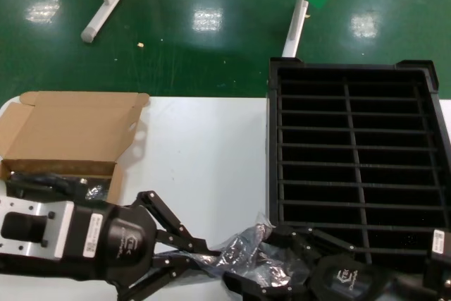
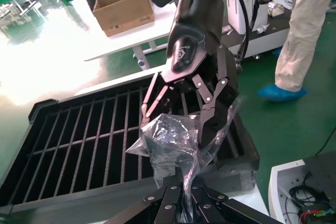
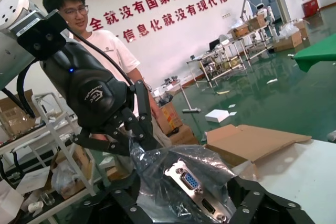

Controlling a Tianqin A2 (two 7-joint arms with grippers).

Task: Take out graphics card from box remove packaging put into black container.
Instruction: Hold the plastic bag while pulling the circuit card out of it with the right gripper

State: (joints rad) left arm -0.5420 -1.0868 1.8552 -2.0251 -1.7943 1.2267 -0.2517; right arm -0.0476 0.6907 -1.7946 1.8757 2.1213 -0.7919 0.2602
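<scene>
Nearest, found the packaging (image 1: 236, 244) stretched between both pincers, low over the front edge of the white table (image 1: 204, 160). Saw the left gripper (image 1: 211, 253) clenched on one crumpled end of the bag, fingertips pinched tight on the plastic. Saw the right gripper (image 1: 259, 262) closing around the other part, seemingly through the film onto the contents.

Made out the graphics card (image 3: 198, 192) inside the plastic in the right wrist view, with its silver bracket and blue port (image 3: 190, 181) visible through the film. Judged it not yet unwrapped, and the step in hand to be stripping the bag off the card.

Called for a firm right-side hold on the board itself rather than on loose film. Called also for a straight, slow pull by the left along the card's length, toward the bag's closed end. Could not tell the open end from the closed one. Warranted care at the bracket corners, likely to snag the film, and with the glossy plastic, likely to slip.

Farther off to the left, noted the box (image 1: 70, 139) with flaps folded out, well apart from the bag. Beyond and to the right, noted the black container (image 1: 352, 146), its near wall just beside the right gripper.
</scene>
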